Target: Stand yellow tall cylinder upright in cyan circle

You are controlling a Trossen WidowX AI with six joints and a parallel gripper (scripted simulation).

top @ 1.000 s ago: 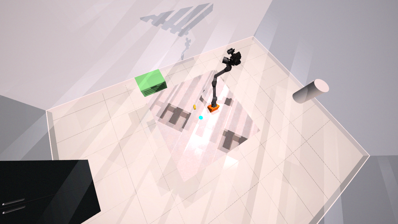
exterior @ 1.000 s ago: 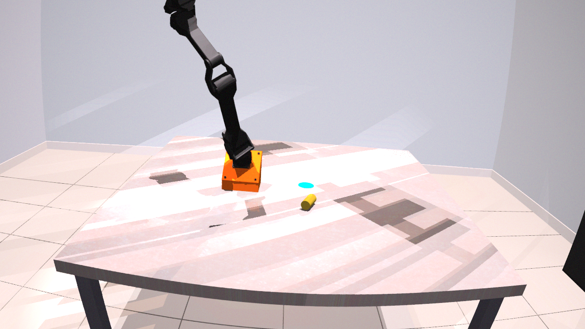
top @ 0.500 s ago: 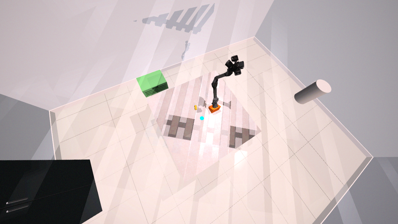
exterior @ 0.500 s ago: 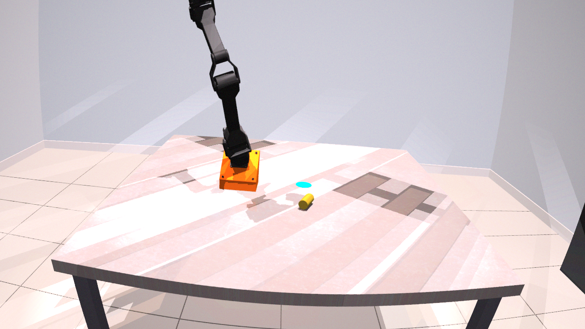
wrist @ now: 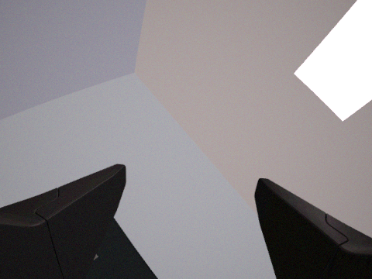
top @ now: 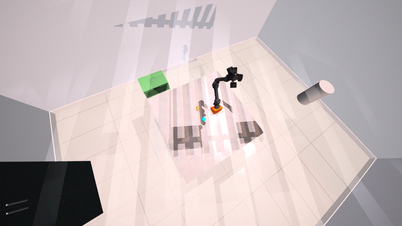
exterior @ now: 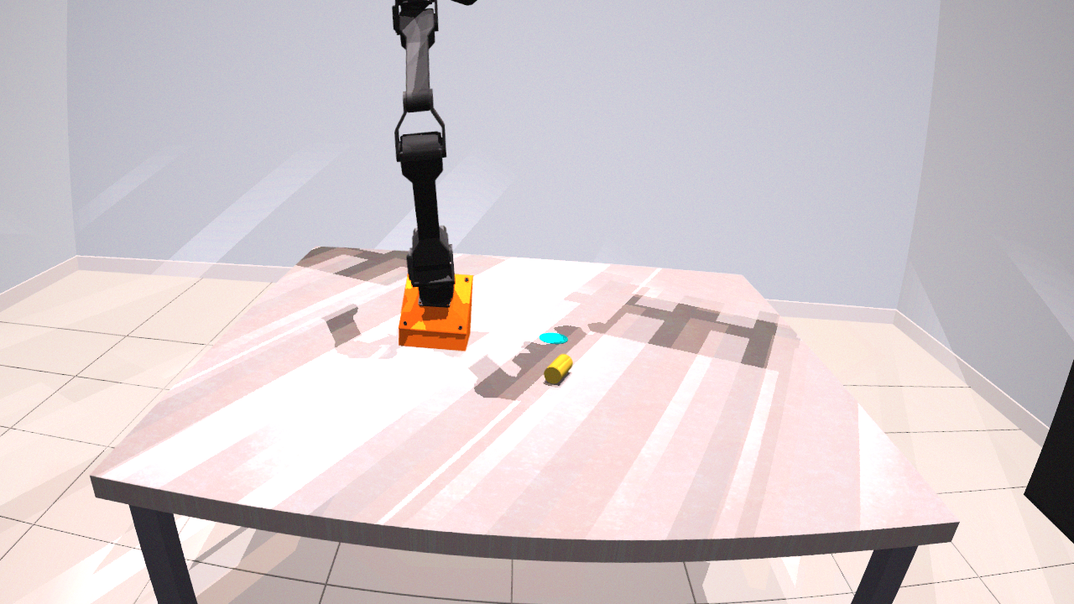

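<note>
The yellow cylinder lies on its side on the table. The cyan circle is flat on the table beside it, a short way behind it in the exterior view, and nothing stands on it. My gripper is open, with nothing between its fingers. It is raised high above the table, away from the cylinder, and the wrist view shows only walls, ceiling and a bright light panel past the fingers. The fingers are outside the view of the exterior view.
The arm rises from its orange base on the table, close to the circle. A green box, a pale round column and a black cabinet stand off the table.
</note>
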